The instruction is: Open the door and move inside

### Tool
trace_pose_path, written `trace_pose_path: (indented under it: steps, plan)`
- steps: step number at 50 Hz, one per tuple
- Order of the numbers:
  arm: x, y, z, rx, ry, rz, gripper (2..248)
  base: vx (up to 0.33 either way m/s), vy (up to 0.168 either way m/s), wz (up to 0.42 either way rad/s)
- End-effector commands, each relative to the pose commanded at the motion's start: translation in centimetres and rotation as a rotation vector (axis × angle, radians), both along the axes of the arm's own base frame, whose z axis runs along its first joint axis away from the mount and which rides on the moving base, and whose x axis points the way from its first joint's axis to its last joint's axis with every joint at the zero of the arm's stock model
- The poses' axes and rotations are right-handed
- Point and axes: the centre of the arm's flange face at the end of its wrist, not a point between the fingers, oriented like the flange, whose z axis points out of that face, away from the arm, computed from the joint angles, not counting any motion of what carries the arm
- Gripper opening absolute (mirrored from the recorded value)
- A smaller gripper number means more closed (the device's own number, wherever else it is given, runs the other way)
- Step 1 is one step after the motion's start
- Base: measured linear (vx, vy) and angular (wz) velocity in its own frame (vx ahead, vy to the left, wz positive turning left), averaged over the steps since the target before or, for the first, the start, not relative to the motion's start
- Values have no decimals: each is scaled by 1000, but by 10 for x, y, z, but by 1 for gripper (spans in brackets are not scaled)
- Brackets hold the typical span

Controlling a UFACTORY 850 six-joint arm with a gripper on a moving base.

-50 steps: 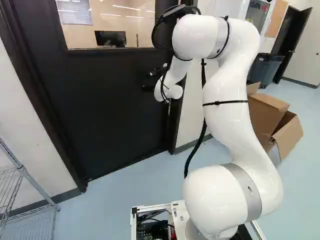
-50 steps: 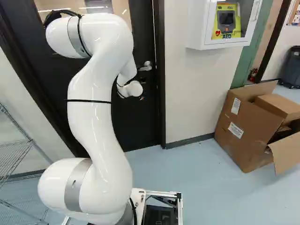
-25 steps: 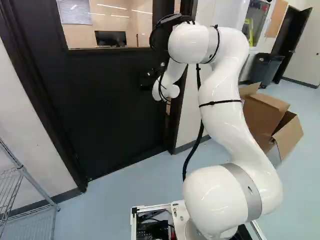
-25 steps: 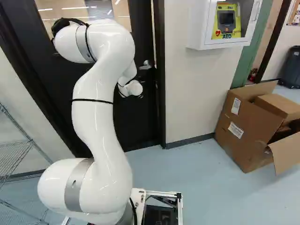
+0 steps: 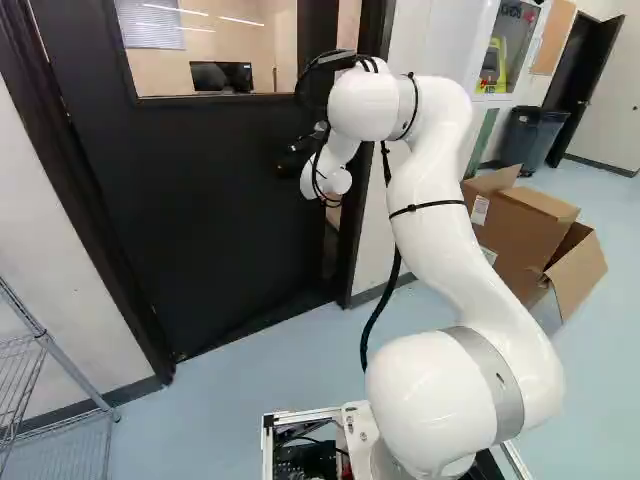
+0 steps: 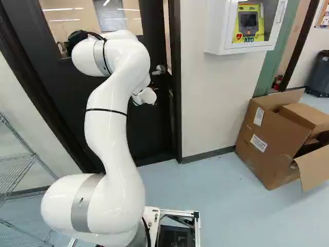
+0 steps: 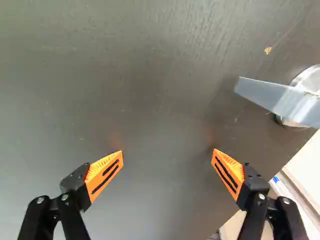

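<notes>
Door (image 5: 200, 210) swung wider | arm (image 5: 430, 225) further forward | jaws spread near lever (image 7: 277, 96)

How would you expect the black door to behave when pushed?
The black door should probably swing as one stiff, flat panel. Its tall slab suggests some weight. Standing ajar, it likely needs no turn of the lever handle.

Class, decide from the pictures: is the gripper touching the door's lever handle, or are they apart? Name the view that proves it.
Apart. The wrist view shows the lever handle outside the open gripper, with dark door visible between it and the nearer fingertip.
</notes>
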Motion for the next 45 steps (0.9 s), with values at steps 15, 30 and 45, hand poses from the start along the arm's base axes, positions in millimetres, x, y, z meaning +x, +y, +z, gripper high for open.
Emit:
trace_pose_path:
  steps: [15,30,45]
  plan:
    - [15,5,-4,1,-17,5,247,0,0,0]
    - [7,5,-2,1,-8,6,247,0,0,0]
    - [-20,11,4,-1,20,17,247,0,0,0]
